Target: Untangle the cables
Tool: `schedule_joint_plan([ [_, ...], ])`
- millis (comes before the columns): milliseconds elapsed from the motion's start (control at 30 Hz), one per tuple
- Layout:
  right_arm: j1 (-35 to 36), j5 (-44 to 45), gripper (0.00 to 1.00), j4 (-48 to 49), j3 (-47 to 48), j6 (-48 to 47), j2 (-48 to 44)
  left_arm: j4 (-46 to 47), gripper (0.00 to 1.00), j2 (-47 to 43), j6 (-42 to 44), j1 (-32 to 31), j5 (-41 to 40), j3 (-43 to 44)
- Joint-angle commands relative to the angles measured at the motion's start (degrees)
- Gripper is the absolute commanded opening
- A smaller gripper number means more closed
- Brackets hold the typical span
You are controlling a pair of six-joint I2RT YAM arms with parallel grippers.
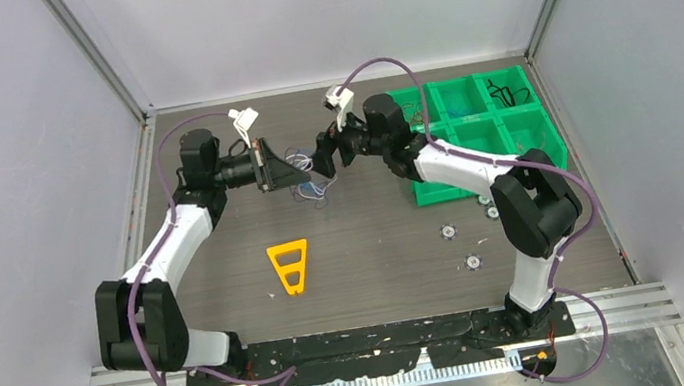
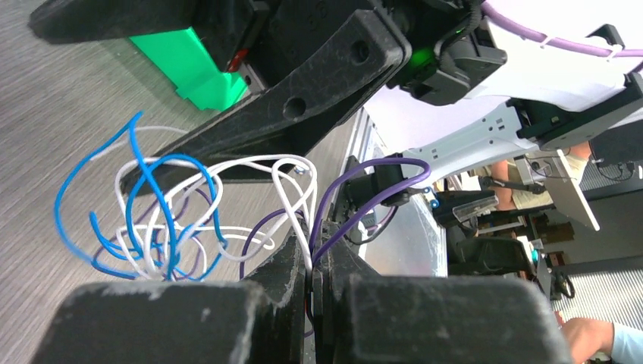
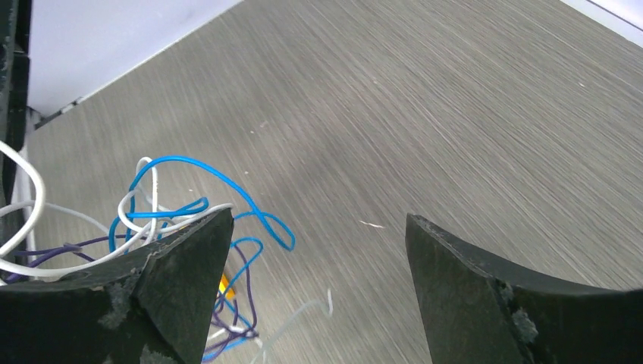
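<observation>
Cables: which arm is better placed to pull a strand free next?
Right, likely. The left gripper is shut on the cables, anchoring them; the right gripper is open beside the tangle, free to take a strand.

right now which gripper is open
The right gripper: its fingers stand wide apart, gripping nothing. The left gripper is shut, pinching the cables.

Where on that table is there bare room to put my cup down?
Bare: between the orange triangle frame and the left arm, and between that frame and the small round pieces. Crowded: back middle, where left gripper and right gripper meet at the cables; the green tray fills the back right.
</observation>
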Motion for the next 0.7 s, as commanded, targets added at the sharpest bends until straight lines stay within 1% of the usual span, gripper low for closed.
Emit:
schedule_joint_plan([
  [0,1.53,-4.37,0.89,10.3,-1.7,2.49,-2.93,3.23,0.0,-2.39,-1.63,-0.24,3.65,1.32],
  [33,2.39,-4.15,0.87,10.79,-1.83,2.01,-3.84,3.42,0.0,-2.52,-1.81,-0.24,3.85,1.03],
  [100,3.84,-2.6,0.79,11.81,-2.36,-0.73,-5.11,3.86,0.0,-2.93,-2.24,-0.25,4.06,0.79],
  [133,4.57,-1.34,0.67,12.92,-3.07,-2.47,-5.33,4.2,0.0,-3.04,-2.61,-0.24,4.29,0.79],
  [167,4.77,-0.31,0.6,13.29,-3.35,-2.89,-5.67,4.54,0.0,-3.39,-2.85,-0.24,4.47,0.88],
  [200,4.98,1.9,0.45,13.6,-3.67,-4.41,-5.74,4.44,0.0,-3.84,-2.91,-0.19,4.7,1.12],
  [233,4.97,3.87,0.39,13.49,-3.73,-4.78,-5.84,3.79,0.0,-4.41,-2.42,-0.16,4.86,1.46],
  [267,4.77,4.76,0.27,12.66,-3.76,-5.61,-6.0,2.19,0.0,-5.13,-1.23,-0.15,5.03,1.89],
  [300,4.6,6.15,0.21,12.32,-3.87,-6.24,-6.35,-0.37,0.0,-6.15,0.47,-0.16,5.17,2.37],
  [333,4.04,6.73,0.1,11.95,-4.37,-6.4,-6.61,-3.67,0.0,-7.33,3.18,-0.15,5.19,2.93],
  [400,2.98,7.85,0.06,10.92,-4.43,-6.63,-7.35,-15.76,0.01,-9.73,10.92,-0.17,4.32,4.77],
  [433,2.56,8.72,0.06,9.3,-4.03,-6.89,-7.78,-23.03,0.02,-10.77,16.34,-0.11,3.21,6.02],
  [533,-0.25,10.55,0.05,5.77,-2.93,-6.86,-8.29,-41.01,0.1,-12.85,30.53,0.87,-1.08,9.56],
  [600,-2.36,11.45,0.05,3.39,-2.13,-6.71,-8.4,-48.01,0.12,-14.11,36.35,2.84,-5.16,10.7],
  [667,-4.56,11.78,0.06,1.28,-1.32,-6.43,-8.49,-50.24,0.12,-15.33,37.58,7.3,-8.77,10.11],
])
